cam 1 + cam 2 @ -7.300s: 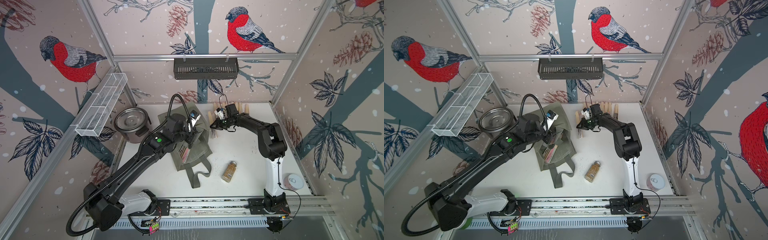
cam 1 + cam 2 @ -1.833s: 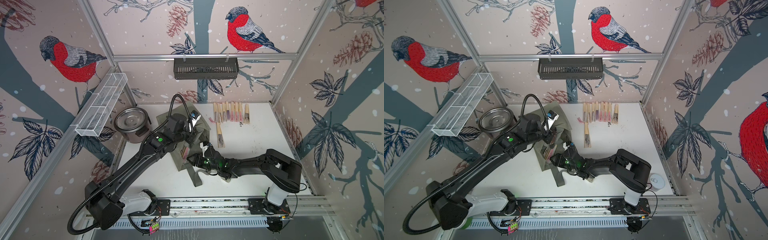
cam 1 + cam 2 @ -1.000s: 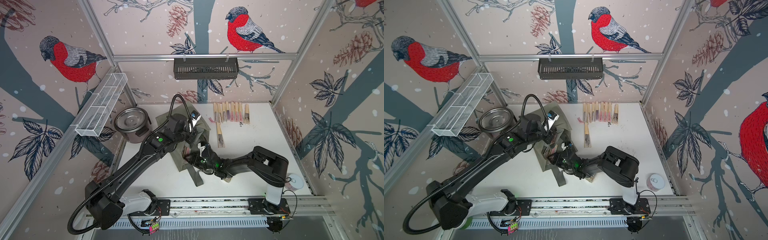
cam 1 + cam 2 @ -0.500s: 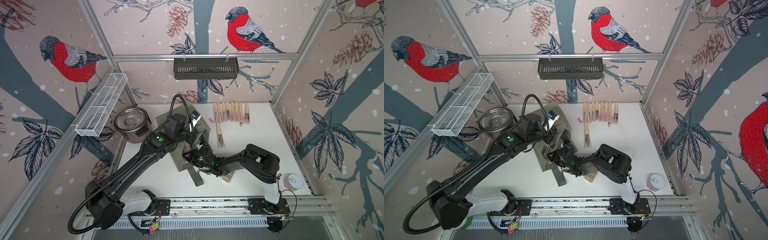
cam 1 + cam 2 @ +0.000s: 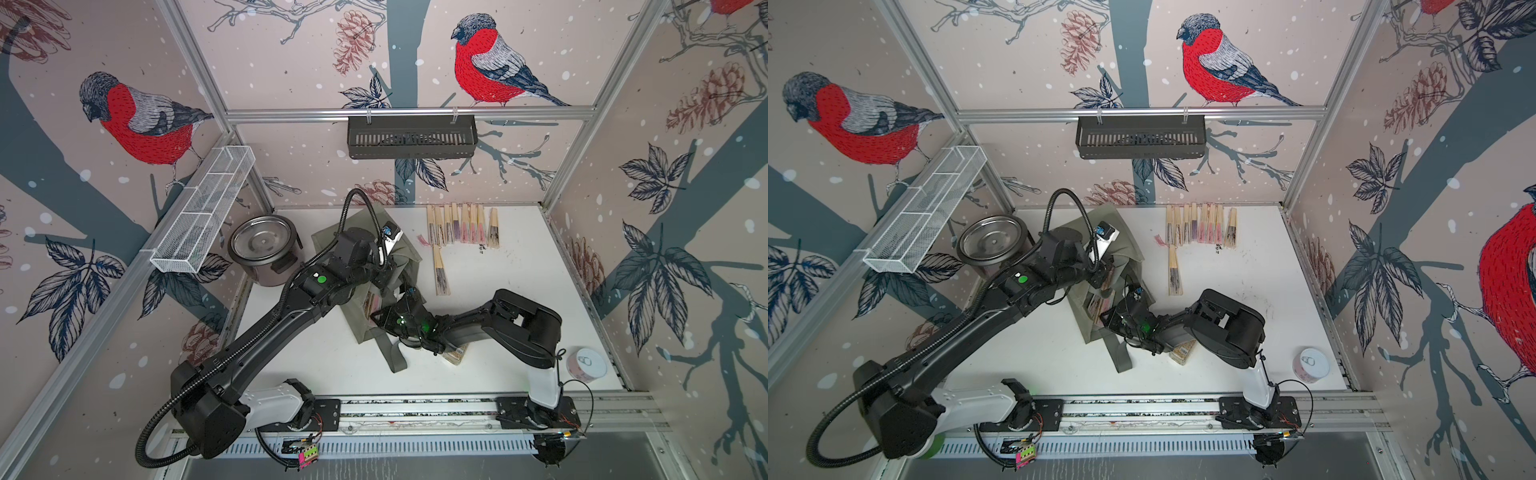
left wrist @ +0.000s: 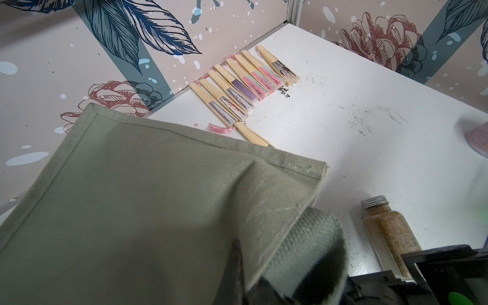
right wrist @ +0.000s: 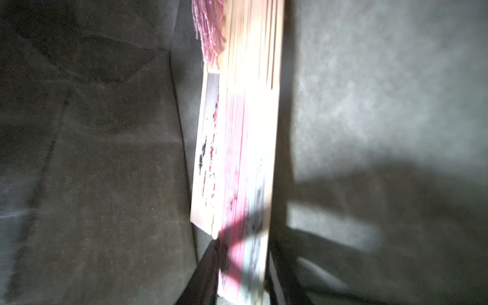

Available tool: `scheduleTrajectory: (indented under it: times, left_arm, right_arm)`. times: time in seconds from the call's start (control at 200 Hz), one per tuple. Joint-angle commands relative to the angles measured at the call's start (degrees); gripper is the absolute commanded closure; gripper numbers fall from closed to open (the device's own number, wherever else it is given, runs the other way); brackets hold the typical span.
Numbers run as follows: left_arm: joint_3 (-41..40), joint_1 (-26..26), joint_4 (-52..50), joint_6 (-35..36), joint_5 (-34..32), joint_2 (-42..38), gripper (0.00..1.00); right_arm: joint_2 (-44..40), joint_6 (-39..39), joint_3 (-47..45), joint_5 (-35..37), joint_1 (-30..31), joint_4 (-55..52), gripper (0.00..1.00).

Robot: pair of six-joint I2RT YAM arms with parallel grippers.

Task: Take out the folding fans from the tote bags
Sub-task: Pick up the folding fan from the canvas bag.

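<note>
Lying inside the tote bag (image 7: 79, 158), two folding fans (image 7: 237, 158) sit side by side, pale sticks and a pink tassel at one end, pink and white leaves at the other. In both top views they show in the bag's open mouth (image 5: 371, 300) (image 5: 1098, 305), which faces the near side. My right pincer (image 7: 241, 264) reaches into that mouth. Its two dark fingers (image 7: 203, 266) stand either side of the pinker fan, close against it, but the view is blurred and I cannot tell whether they pinch it.

My left pincer (image 5: 385, 275) is closed on the bag's upper fabric at the mouth, holding it lifted; the bag lies at the middle left of the table (image 5: 519, 291), its strap trailing toward the near edge.

Farther off, a row of fans (image 5: 461, 228) lies flat along the far wall, touching one another, and a lone fan (image 5: 440, 270) lies just nearer than them. A spice jar (image 6: 388, 232) rests on its side under my right arm. A steel pot (image 5: 262, 245) stands at the far left, and a pink can (image 5: 586, 363) at the near right.
</note>
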Motion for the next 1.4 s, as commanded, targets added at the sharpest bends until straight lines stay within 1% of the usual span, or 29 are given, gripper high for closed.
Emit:
scheduleTrajectory:
  times: [0.0, 0.065, 0.18, 0.305, 0.39, 0.455, 0.61, 0.715, 0.81, 0.966, 1.156, 1.281, 1.321, 1.396]
  left_arm:
    - [0.3, 0.0, 1.6, 0.6, 0.6, 0.0, 1.0]
    - [0.3, -0.1, 1.7, 0.6, 0.5, -0.1, 1.0]
    - [0.3, -0.1, 1.7, 0.6, 0.7, 0.0, 1.0]
    - [0.5, -0.1, 1.6, 0.6, 0.9, 0.2, 1.0]
    - [0.4, -0.1, 1.6, 0.6, 0.6, 0.0, 1.0]
    - [0.3, -0.1, 1.7, 0.6, 0.6, 0.0, 1.0]
    - [0.3, -0.2, 1.7, 0.6, 0.5, 0.1, 1.0]
    - [0.4, -0.2, 1.7, 0.6, 0.7, 0.2, 1.0]
    - [0.4, -0.2, 1.6, 0.7, 0.7, 0.1, 1.0]
    - [0.3, -0.2, 1.6, 0.7, 0.3, 0.0, 1.0]
    - [0.5, -0.4, 1.3, 0.7, 0.6, 0.5, 1.0]
    - [0.4, -0.4, 1.5, 0.7, 0.7, 0.1, 1.0]
    - [0.4, -0.4, 1.5, 0.7, 0.6, -0.1, 1.0]
    - [0.3, -0.4, 1.6, 0.8, 0.3, -0.1, 1.0]
  right_arm:
    - [-0.7, -1.4, 0.2, 0.3, -0.1, -0.9, 0.7]
    - [-1.2, -2.0, 0.3, 0.5, 0.0, -1.6, 0.7]
    - [-2.9, -3.4, 0.4, 3.0, 0.2, -4.7, 0.69]
    - [-3.2, -3.4, -0.7, 2.4, -0.2, -1.8, 0.57]
    - [-2.0, -3.3, 0.3, 0.9, -0.6, -1.2, 0.51]
    - [-0.5, -3.7, 2.1, -0.6, -0.8, -2.3, 0.5]
    - [1.7, -3.5, 3.2, -2.2, -0.9, -2.8, 0.5]
    - [1.5, -3.1, 2.2, -2.2, -0.9, -2.6, 0.56]
    - [0.3, -3.4, 1.5, -2.4, -0.7, -2.4, 0.63]
    - [-1.5, -4.3, 0.8, -2.6, -0.7, -3.5, 0.7]
    - [-5.0, -5.5, -0.9, 0.2, 0.2, -6.9, 0.71]
    - [-5.8, -5.7, -2.0, 0.8, 0.0, -5.8, 0.71]
    - [-5.4, -6.1, -1.4, 0.4, -0.1, -5.8, 0.7]
    - [-4.1, -6.1, -0.2, -0.8, -0.6, -6.0, 0.64]
